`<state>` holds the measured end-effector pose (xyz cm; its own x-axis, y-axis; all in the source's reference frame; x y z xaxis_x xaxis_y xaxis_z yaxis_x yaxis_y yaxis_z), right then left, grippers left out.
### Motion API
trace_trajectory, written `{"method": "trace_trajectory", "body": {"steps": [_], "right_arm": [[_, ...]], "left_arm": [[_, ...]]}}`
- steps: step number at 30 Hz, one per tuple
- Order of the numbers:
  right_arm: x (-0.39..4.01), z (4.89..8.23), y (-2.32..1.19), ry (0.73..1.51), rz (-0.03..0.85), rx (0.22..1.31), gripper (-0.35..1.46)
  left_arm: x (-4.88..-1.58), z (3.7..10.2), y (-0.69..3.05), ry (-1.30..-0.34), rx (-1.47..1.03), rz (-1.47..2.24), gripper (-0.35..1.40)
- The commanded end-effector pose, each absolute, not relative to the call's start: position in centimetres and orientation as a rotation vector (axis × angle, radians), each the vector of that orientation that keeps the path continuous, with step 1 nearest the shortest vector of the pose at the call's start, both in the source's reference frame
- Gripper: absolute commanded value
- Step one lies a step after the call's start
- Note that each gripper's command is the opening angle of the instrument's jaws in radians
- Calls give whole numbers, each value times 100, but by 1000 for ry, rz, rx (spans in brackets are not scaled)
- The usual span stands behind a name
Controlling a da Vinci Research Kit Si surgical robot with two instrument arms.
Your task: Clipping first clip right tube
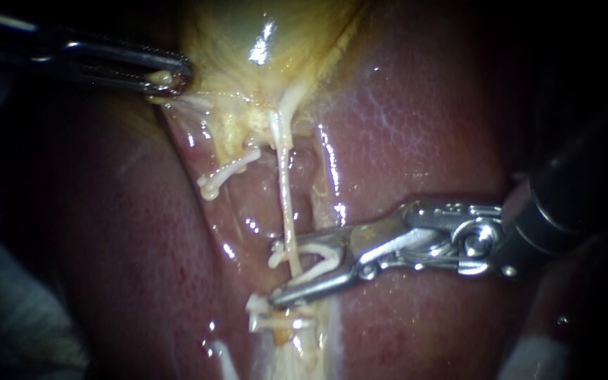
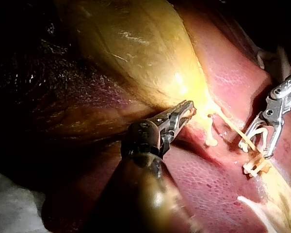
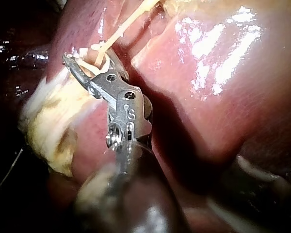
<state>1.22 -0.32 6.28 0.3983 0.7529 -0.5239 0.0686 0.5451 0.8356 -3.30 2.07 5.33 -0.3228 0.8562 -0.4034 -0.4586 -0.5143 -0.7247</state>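
A thin pale tube (image 1: 284, 190) runs down from the yellow gallbladder (image 1: 248, 42) over the liver (image 1: 416, 127). My right instrument (image 1: 283, 276) comes in from the right. Its jaws stand apart on either side of this tube and hold a white clip (image 1: 311, 249) whose legs straddle it. In the right wrist view the same jaws (image 3: 89, 60) sit around the tube (image 3: 126, 22). My left instrument (image 1: 174, 79), at upper left, is shut on tissue at the gallbladder's edge, as the left wrist view (image 2: 188, 109) also shows.
A white clip (image 1: 223, 172) sits on a short pale tube left of the thin tube. Another white clip (image 1: 265, 317) lies just below my right instrument's jaws. Glistening dark red liver surrounds the field, and pale gauze (image 2: 9, 208) shows at the edge.
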Motion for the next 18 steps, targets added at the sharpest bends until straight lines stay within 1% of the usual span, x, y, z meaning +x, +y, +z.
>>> {"method": "trace_trajectory", "body": {"steps": [1, 4, 6, 10, 13, 14, 15, 18], "right_arm": [[122, 626, -33, 1085, 513, 930, 43], [122, 626, -34, 1082, 490, 951, 36], [121, 626, -33, 1083, 486, 952, 27], [118, 624, -31, 1083, 489, 952, -3], [118, 622, -28, 1081, 495, 957, -17], [117, 621, -29, 1081, 494, 957, -28], [117, 621, -29, 1078, 498, 961, -35], [117, 620, -30, 1065, 522, 978, -35]], "left_arm": [[-330, 533, 207, -625, -994, 1936, -35], [-330, 533, 207, -625, -994, 1936, -35], [-330, 533, 207, -625, -994, 1936, -35], [-330, 533, 207, -625, -994, 1936, -35], [-330, 533, 207, -625, -994, 1935, -35], [-330, 533, 207, -625, -994, 1935, -35], [-330, 533, 207, -625, -994, 1935, -35], [-330, 533, 207, -625, -994, 1935, -35]]}}
